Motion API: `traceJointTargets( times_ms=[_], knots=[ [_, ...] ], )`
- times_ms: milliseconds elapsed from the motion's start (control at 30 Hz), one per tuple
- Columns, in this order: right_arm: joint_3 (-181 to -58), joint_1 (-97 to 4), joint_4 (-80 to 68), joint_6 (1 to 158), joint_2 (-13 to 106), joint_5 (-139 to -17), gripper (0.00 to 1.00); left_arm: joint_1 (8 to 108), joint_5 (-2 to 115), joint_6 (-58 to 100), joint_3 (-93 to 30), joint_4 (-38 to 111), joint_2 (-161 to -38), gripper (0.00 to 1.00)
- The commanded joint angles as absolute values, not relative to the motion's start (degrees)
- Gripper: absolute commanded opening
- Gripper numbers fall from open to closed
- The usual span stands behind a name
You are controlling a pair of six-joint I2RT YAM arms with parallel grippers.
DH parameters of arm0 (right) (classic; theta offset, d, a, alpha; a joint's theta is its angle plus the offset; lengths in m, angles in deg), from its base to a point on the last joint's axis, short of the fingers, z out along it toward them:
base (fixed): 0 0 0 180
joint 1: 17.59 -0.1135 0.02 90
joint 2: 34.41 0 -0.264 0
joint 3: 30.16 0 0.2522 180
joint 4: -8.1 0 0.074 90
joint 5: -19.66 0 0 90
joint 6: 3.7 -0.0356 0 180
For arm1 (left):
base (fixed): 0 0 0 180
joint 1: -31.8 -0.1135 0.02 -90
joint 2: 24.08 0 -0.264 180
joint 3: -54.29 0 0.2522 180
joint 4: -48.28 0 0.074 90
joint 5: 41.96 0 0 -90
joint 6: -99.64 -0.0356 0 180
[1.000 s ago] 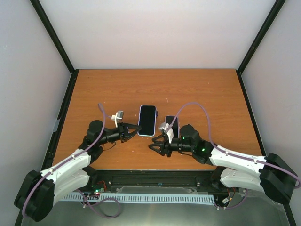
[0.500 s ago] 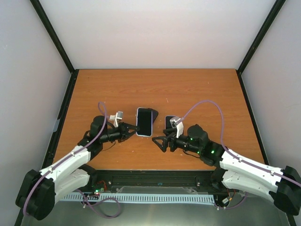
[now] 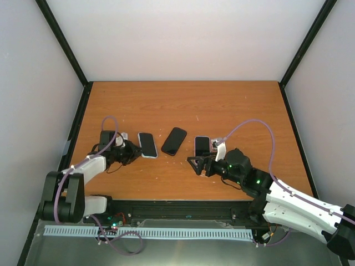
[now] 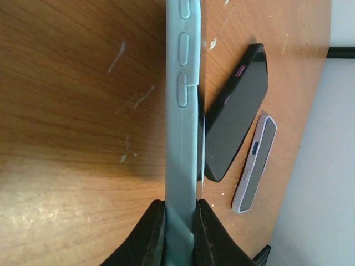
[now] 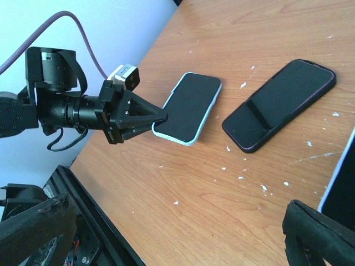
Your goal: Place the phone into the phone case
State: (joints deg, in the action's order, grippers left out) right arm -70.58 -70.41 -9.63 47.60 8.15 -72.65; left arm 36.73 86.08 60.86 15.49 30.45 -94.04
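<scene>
A phone in a black case (image 3: 174, 141) (image 4: 236, 116) (image 5: 280, 102) lies flat on the wooden table (image 3: 183, 105), near its middle. To its left lies a light blue phone case (image 3: 147, 145) (image 5: 188, 106), dark face up. My left gripper (image 3: 137, 149) (image 4: 180, 206) (image 5: 160, 117) is shut on the case's near end. In the left wrist view the case (image 4: 182, 111) shows edge-on, pinched between both black fingers. My right gripper (image 3: 196, 164) (image 5: 177, 213) stands wide open over bare table, right of the black phone and nearer the front, holding nothing.
A second phone in a pale case (image 3: 202, 146) (image 4: 255, 163) (image 5: 343, 185) lies just right of the black phone, close to my right gripper. White specks dot the wood. Black frame posts stand at the table's edges.
My left gripper has drawn the blue case to the left, uncovering the black phone where the case was held above the table. My right gripper has opened wide and moved right.
</scene>
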Motion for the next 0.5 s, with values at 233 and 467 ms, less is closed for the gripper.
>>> traceJointTargets(
  times_ms=[233, 467],
  knots=[
    [-70.0, -70.5, -14.5, 46.7, 0.2, -66.9, 1.00, 32.2, 76.8, 53.9, 7.3, 21.3, -102.0, 0.53],
    [-72.1, -70.5, -17.7, 48.1, 0.4, -65.9, 1.00, 32.2, 72.1, 51.4, 0.4, 18.8, -101.2, 0.58]
  ],
)
